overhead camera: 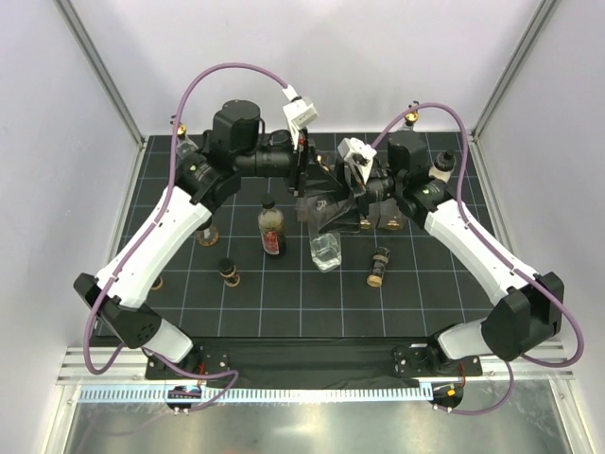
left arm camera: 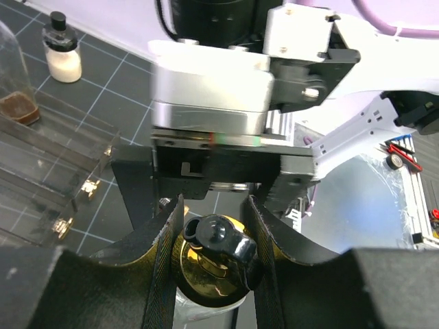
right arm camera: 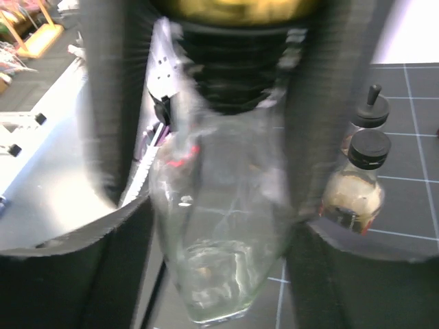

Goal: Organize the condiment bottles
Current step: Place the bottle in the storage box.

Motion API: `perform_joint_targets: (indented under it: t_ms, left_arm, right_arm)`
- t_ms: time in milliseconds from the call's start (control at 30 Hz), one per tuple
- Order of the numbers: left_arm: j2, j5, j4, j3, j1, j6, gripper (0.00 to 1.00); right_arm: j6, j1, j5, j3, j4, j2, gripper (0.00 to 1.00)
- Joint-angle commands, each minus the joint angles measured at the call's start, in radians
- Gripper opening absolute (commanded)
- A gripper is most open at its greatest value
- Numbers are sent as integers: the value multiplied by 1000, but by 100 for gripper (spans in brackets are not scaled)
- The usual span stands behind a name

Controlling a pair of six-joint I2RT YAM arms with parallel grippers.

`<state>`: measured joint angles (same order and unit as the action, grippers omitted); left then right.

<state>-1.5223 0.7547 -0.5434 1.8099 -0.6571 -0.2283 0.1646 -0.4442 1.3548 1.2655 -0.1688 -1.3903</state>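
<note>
Left gripper [left arm camera: 215,236] is nearly closed, its pads [left arm camera: 169,260] pressed to either side of the gold spout [left arm camera: 209,264]. Facing it, the right gripper [right arm camera: 230,34] stands wider, straddling the ribbed neck [right arm camera: 236,68] just under that spout; blur hides whether both its pads touch, so I cannot tell if it grips. Off to the left gripper's side sits the rack [left arm camera: 55,171], apart from both tools. Below the two grippers the bottle [overhead camera: 326,250] looks lifted off the mat [overhead camera: 284,303], so its weight may hang from a pinch on a smooth, rounded spout. Should the right gripper release or tug while that pinch is shallow, the bottle could swing, slip and drop, or strike the two black-capped bottles [right arm camera: 365,171] just right of the right gripper. Opposed pulls could also wrench the spout loose.
</note>
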Motion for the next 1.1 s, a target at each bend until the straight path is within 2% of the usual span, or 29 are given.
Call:
perform_joint_targets:
  t_ms: [0, 33, 100, 133, 167, 233, 300, 333, 367, 467, 567, 633, 733, 833, 933, 1067]
  left_arm:
    - [62, 21, 97, 20, -4, -6, 0]
    - [62, 21, 96, 20, -4, -8, 0]
    - [62, 20, 100, 22, -4, -8, 0]
    - [62, 18, 100, 20, -4, -9, 0]
    - [63, 18, 102, 20, -3, -11, 0]
    - [68, 2, 105, 20, -4, -14, 1]
    - [76, -21, 109, 17, -4, -19, 12]
    - [80, -35, 109, 14, -3, -26, 22]
    - [86, -47, 114, 3, -4, -31, 45]
    - [116, -90, 137, -39, -3, -42, 79]
    - [142, -104, 161, -70, -4, -43, 91]
    - [148, -106, 165, -86, -4, -42, 92]
    - [159, -133, 165, -90, -3, -34, 100]
    - [175, -233, 157, -63, -4, -3, 100]
    - [189, -357, 142, -14, -1, 26, 100]
    - [217, -489, 129, 0, -3, 64, 100]
  right_arm:
    - [-86, -8, 52, 0, 104, -3, 68]
    - [-88, -10, 58, 2, 104, -10, 55]
    - [-89, -8, 66, 3, 104, -15, 40]
    - [-89, -10, 73, 3, 104, -18, 18]
    - [-89, -8, 72, 3, 106, -16, 5]
    - [-76, -10, 69, -5, 104, -15, 4]
    - [-50, -7, 70, -5, 95, -12, 4]
    - [-22, -5, 70, 0, 75, -12, 4]
    - [1, -4, 64, 6, 25, -12, 4]
    - [59, 7, 53, 17, -27, -4, 4]
    - [72, 16, 46, 12, -37, 10, 4]
    - [78, 21, 38, 2, -37, 19, 4]
    - [98, 27, 9, -12, -50, 20, 4]
    - [182, 36, -34, -8, -128, 16, 4]
    - [308, 42, -86, 0, -279, 17, 4]
    - [388, 58, -154, -20, -325, 57, 4]
